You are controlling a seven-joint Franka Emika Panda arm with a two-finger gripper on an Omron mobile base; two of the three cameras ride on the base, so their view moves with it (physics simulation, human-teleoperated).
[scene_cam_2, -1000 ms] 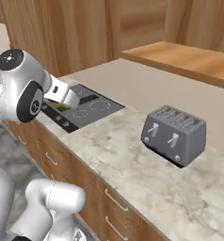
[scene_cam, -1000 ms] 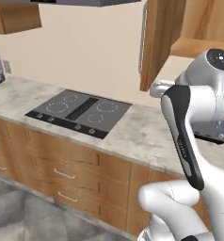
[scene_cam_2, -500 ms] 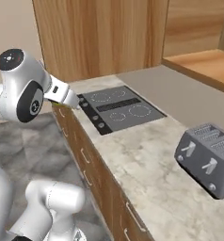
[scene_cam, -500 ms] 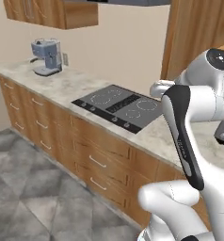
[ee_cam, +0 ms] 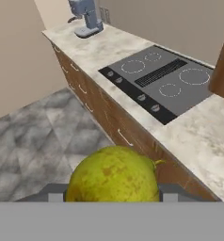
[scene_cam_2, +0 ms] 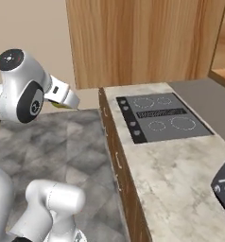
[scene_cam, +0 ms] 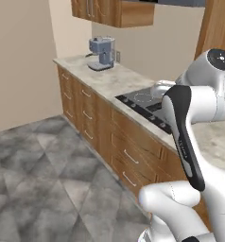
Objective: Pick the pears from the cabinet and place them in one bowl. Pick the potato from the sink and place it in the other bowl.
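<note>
One long marbled beige worktop (ee_cam: pixel 198 136) on brown wooden drawers carries a flat black stovetop (ee_cam: pixel 161 80) and, at its far end, a small grey-blue coffee machine (ee_cam: pixel 85 18). Over the grey floor beside it, the jaws grasp a yellow-green pear (ee_cam: pixel 113 175), presumably in transit toward a bowl.

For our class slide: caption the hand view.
Claw carrying a yellow-green pear beside the stovetop counter.
</note>
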